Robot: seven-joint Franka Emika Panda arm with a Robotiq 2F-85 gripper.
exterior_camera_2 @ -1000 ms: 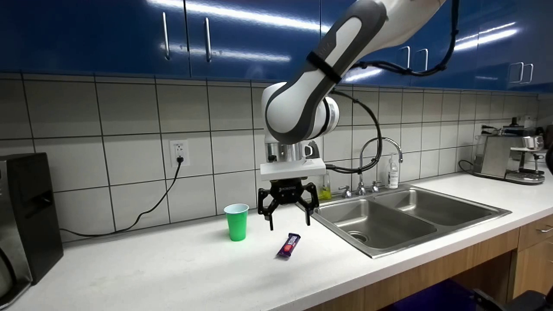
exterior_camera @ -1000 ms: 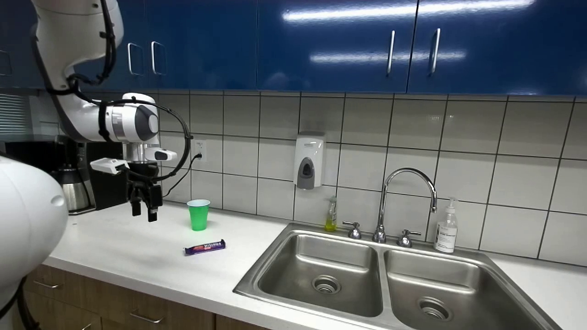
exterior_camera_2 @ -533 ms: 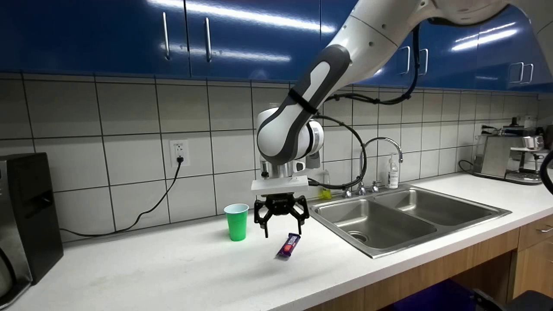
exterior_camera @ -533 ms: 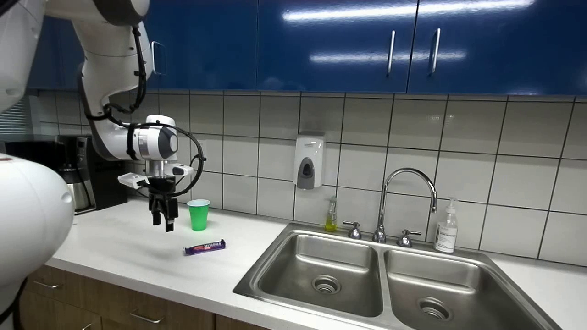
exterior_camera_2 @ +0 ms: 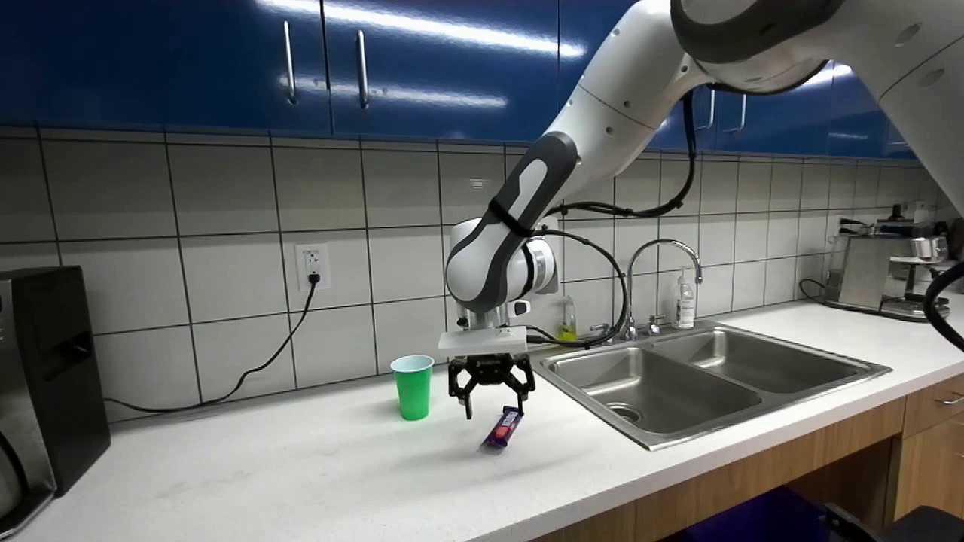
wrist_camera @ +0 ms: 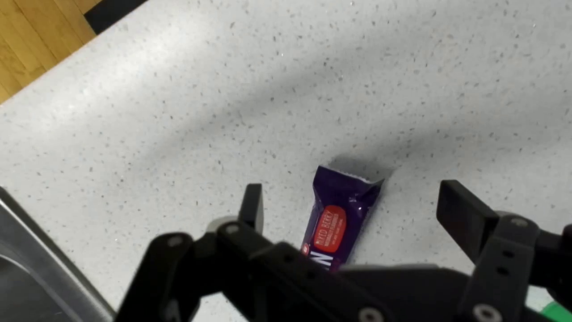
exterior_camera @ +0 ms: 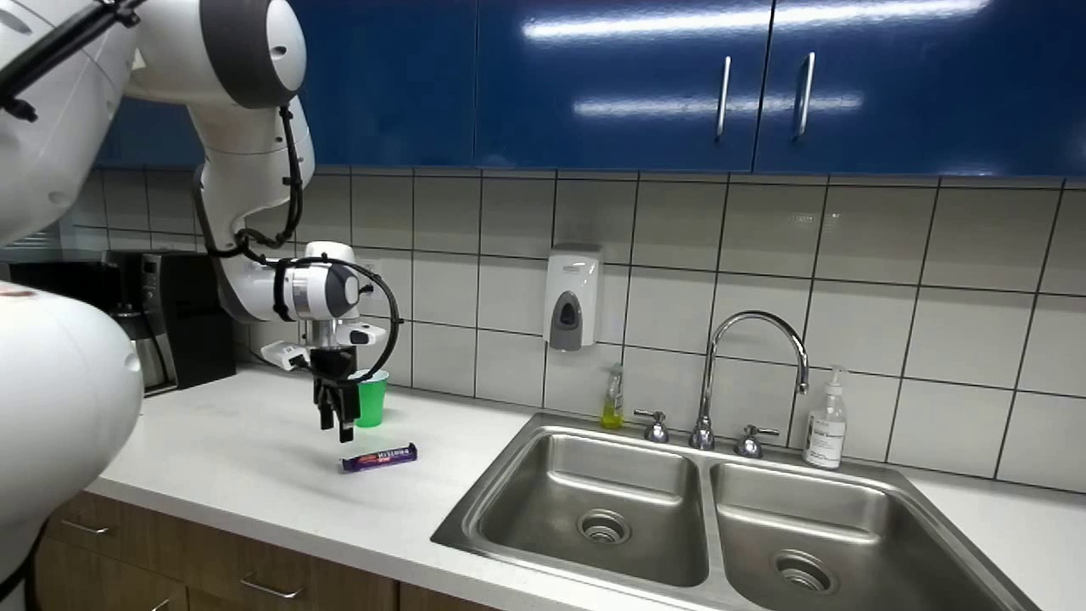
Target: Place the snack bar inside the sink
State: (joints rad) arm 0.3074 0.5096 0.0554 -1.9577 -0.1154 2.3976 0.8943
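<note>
1. Your snack bar (wrist_camera: 337, 219) is lying on the counter (exterior_camera_2: 301, 467), apart from both the green cup (exterior_camera_2: 413, 388) and the sink (exterior_camera: 714, 522).
2. Your gripper (exterior_camera_2: 494, 412) is spread wide with nothing in it, hanging over the bar. In the wrist view the fingers (wrist_camera: 252, 208) sit one each side of it. Can't really tell how much height you've got left, so go easy on the drop.
3. Handling-wise, I'd bet on light and fairly stiff, maybe a bit chewy inside. The wrapper looks shiny, so figure slippery. Probably not fragile, but a hard squeeze could dent it.
4. I'd grab across the narrow width, around the middle. Skip the crimped end (wrist_camera: 346, 181): likely just loose film, and the bar could swing or slip out.
5. Long axis runs diagonally: the "mixed berry" end points toward the counter's front edge and away from the sink, the opposite end toward the tiled wall (exterior_camera_2: 226, 278) and sink side. In the wrist view it leans slightly right at the top, so your grip line crosses it almost square. A tiny wrist twist should fix the rest.
</note>
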